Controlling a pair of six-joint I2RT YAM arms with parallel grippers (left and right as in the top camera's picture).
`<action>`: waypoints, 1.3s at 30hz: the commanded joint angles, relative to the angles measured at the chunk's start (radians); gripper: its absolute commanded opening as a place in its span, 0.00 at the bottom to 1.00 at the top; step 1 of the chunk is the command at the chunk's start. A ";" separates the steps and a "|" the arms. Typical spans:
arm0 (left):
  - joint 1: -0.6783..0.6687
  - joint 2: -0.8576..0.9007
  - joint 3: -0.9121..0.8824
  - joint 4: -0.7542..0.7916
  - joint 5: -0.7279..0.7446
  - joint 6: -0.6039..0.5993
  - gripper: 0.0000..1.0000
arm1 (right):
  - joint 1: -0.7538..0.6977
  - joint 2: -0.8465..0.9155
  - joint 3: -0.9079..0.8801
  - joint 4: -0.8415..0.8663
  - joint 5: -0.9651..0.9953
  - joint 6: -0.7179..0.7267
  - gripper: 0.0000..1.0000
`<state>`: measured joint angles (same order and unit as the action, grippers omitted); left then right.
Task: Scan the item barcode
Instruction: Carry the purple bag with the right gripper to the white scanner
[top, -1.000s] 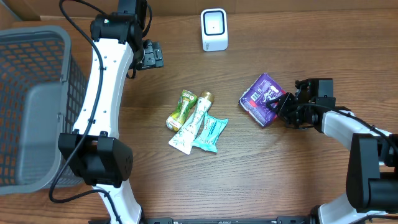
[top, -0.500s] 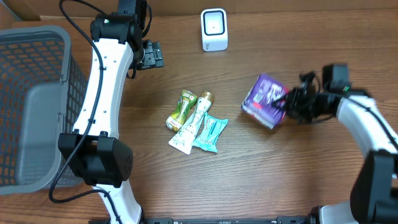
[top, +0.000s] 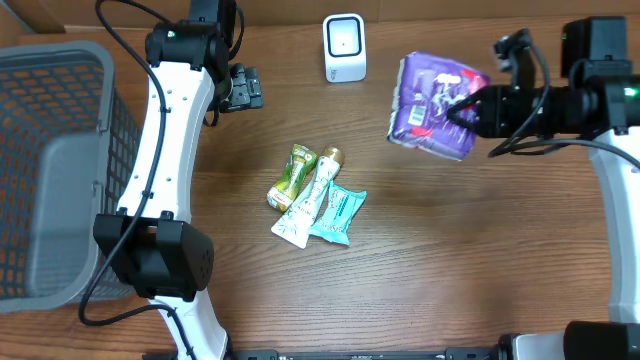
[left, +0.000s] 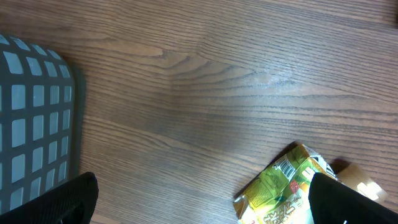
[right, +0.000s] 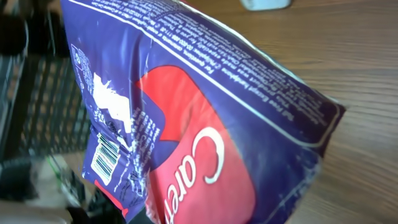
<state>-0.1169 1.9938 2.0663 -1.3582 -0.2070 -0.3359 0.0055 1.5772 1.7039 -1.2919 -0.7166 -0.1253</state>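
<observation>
Worktop (top: 450, 260) carries one grey basket (top: 118, 120) at its left edge. One purple pack (top: 425, 100), flat on the wood a second ago, now hangs lifted in the right gripper (top: 466, 108), jaws pinched on it. Two sachets (top: 315, 195) and a capped tube lie centrally. One white scanner (top: 344, 47) stands just left of the pack, so presenting the barcode looks next. The left gripper (top: 245, 88) idles, jaws wide.
</observation>
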 joint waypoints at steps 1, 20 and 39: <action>-0.002 -0.019 0.016 0.002 -0.010 0.007 0.99 | 0.039 -0.010 0.019 0.005 0.000 -0.075 0.05; -0.002 -0.019 0.016 0.002 -0.010 0.007 1.00 | 0.195 -0.001 0.233 0.182 0.456 0.183 0.03; -0.001 -0.019 0.016 0.002 -0.010 0.007 0.99 | 0.455 0.508 0.332 0.890 1.535 -0.370 0.04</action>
<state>-0.1169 1.9938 2.0663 -1.3579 -0.2073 -0.3359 0.4622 2.0228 2.0312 -0.5041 0.6613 -0.2787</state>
